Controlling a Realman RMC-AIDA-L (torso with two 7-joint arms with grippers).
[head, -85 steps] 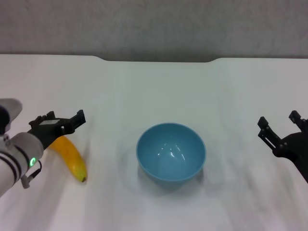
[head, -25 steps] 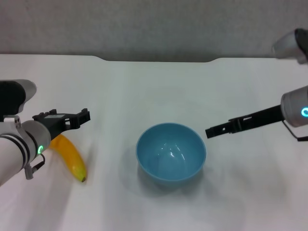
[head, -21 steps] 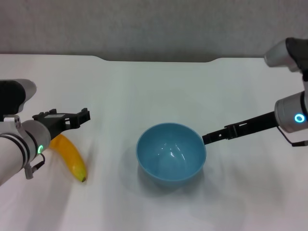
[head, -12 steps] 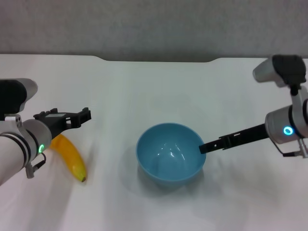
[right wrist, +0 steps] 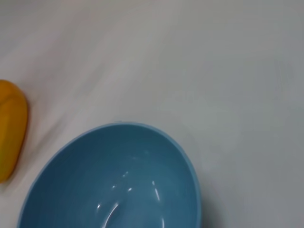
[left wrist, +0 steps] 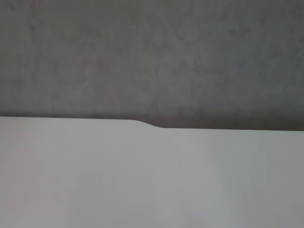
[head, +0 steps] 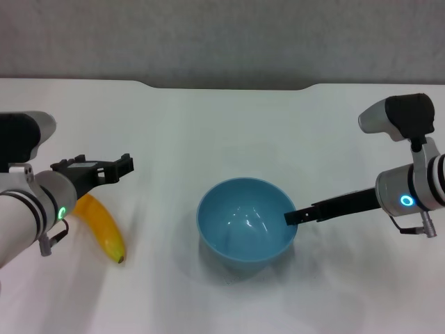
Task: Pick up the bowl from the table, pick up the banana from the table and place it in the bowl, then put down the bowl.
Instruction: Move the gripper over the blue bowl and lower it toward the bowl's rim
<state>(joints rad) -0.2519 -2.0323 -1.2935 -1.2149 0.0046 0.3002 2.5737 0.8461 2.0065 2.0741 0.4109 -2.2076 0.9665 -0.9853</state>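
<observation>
The light blue bowl (head: 247, 220) stands upright and empty at the middle of the white table (head: 222, 125). The yellow-orange banana (head: 104, 228) lies on the table to its left. My left gripper (head: 104, 168) is open and hovers just over the banana's far end, holding nothing. My right gripper (head: 290, 218) reaches in from the right, its tip at the bowl's right rim. The right wrist view looks down on the bowl (right wrist: 114, 185) with the banana's end (right wrist: 12, 128) beyond it. The left wrist view shows only the table (left wrist: 142, 180) and the wall.
The table's far edge has a shallow notch (head: 226, 87) against a grey wall (head: 222, 35). Nothing else stands on the table.
My right arm has swung in from the right and lowered, bringing its gripper tip from beside the bowl to the bowl's right rim. The left arm, bowl and banana have hardly moved.
</observation>
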